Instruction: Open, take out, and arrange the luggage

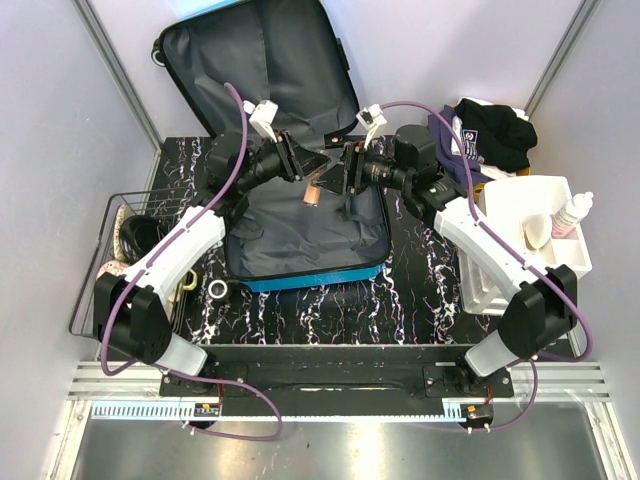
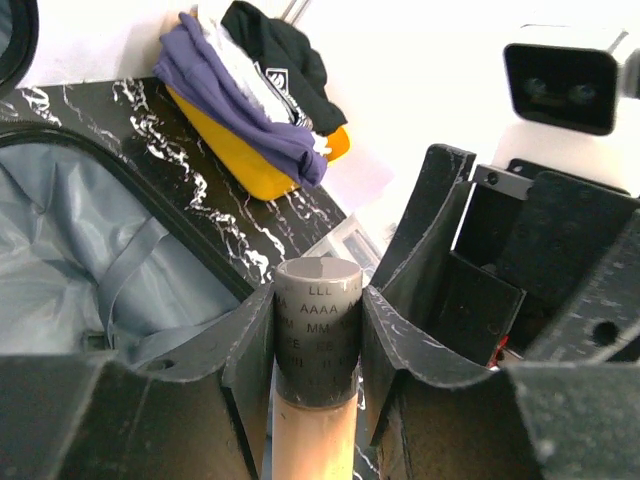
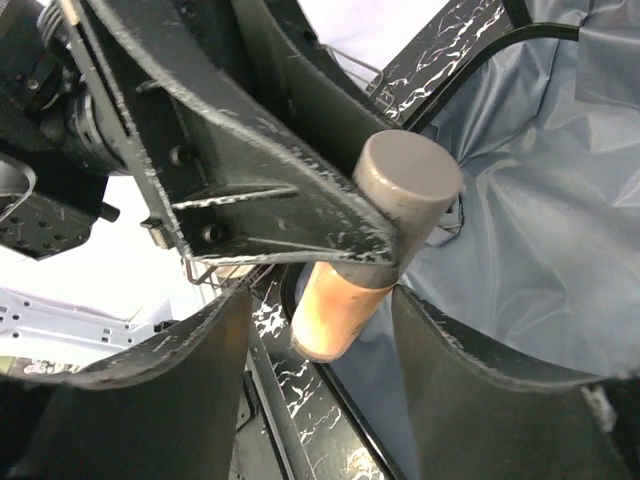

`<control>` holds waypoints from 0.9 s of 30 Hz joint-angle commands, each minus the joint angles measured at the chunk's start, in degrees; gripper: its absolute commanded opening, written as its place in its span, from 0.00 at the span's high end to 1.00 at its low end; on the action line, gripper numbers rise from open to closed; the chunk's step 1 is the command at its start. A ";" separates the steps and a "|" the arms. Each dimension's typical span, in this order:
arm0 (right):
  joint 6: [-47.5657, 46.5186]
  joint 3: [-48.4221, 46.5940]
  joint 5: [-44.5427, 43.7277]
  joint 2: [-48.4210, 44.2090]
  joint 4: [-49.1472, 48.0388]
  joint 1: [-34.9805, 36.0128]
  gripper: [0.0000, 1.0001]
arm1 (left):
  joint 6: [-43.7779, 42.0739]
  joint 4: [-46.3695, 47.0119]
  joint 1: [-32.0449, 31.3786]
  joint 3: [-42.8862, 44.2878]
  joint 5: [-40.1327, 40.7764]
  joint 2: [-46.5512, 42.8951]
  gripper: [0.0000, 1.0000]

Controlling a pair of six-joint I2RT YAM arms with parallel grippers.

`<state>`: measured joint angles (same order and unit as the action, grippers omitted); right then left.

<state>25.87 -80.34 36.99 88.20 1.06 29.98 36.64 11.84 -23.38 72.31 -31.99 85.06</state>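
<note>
The luggage [image 1: 300,240] lies open on the table, grey lining up and blue shell edge at the front, with its lid [image 1: 260,70] leaning on the back wall. My left gripper [image 1: 305,165] hangs over the open half, shut on the grey cap of a peach-coloured bottle [image 2: 318,330]. In the left wrist view, printed letters show on the cap between the pads. My right gripper [image 3: 320,340] faces it, open, its fingers on either side of the bottle's lower end [image 3: 345,300] without touching. The lining [image 3: 540,230] lies behind.
A wire basket [image 1: 110,250] with items stands at the left. A white organiser [image 1: 530,230] holding a small bottle [image 1: 572,215] stands at the right. Folded clothes [image 1: 490,135] sit on a yellow bin at the back right. A small ring [image 1: 218,290] lies near the luggage's front left corner.
</note>
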 commanded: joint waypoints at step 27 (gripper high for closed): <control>-2.23 -2.46 -8.96 -3.04 -5.27 0.61 1.00 | -18.34 -5.40 4.49 -4.89 -16.79 -10.70 0.12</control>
<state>23.79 -80.36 27.53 88.25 1.78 30.89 30.59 11.35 -16.64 69.84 -40.69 77.91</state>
